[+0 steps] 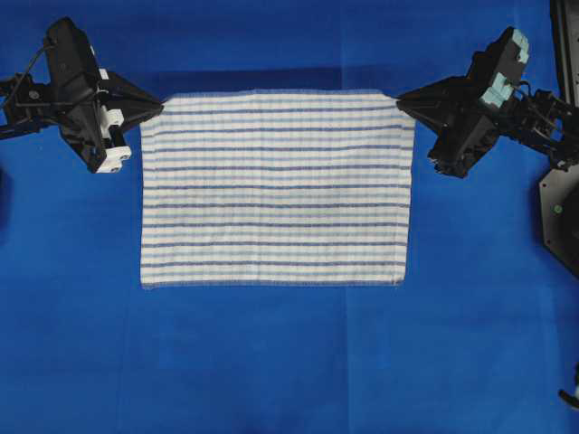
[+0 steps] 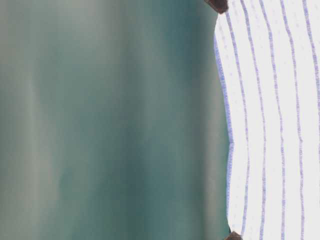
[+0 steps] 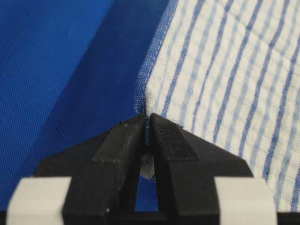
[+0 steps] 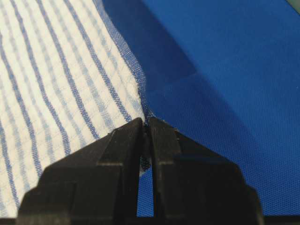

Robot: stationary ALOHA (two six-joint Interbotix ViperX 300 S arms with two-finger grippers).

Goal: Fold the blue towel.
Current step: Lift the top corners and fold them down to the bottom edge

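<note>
Two far corners of blue-striped towel (image 1: 276,190) pinched in jaws.

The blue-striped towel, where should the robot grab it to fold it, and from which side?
Best at the two far corners of the blue-striped towel, one tool from each outer side. It is a thin rectangle, so a corner fits between narrow fingers. The left tool and right tool are shut there already, lifting that edge, which casts a shadow on the blue table covering.
</note>
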